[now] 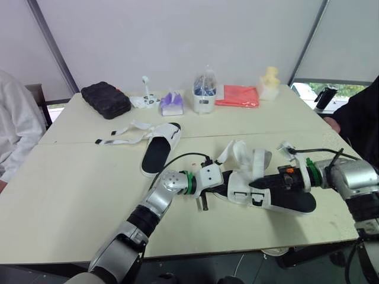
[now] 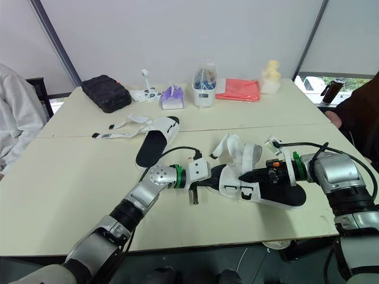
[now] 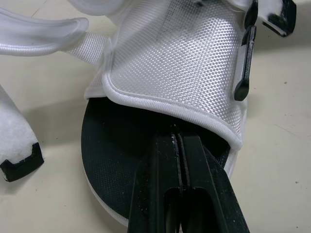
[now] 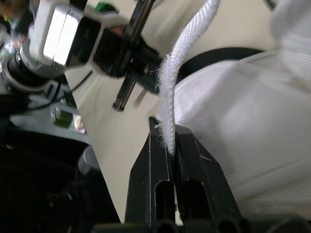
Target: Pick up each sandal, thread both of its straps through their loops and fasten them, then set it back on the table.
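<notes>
Right wrist view showed your right gripper [image 4: 167,141] pinched shut on a loose strap [image 4: 187,53] of the near sandal [image 1: 243,190], your left gripper [image 3: 179,143] shut on nothing over its footbed at the tabletop [image 1: 71,195] front, so, by my reading, nothing was fastened yet and the far sandal [image 1: 159,151] lay untouched, straps splayed.

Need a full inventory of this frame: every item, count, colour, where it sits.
Fabric-strap sandals: 2, white with black footbeds; near sandal front right between both tools, far sandal mid-table, straps spread open.
Textured hard case: 1, black, far left.
Small plastic gadget: 1, white, right of the case.
Soft pouch: 1, purple, far centre.
Tub with bagged contents: 1, white and blue, beside the pouch.
Flat fabric pouch: 1, red, far right.
Moulded figure: 1, pale yellow, far right corner.
Table: 1, cream.
People: 2; white sleeve at left, dark sleeve at right.
Left tool: black, shut on nothing over near sandal's footbed.
Right tool: black, shut on its white strap.
</notes>
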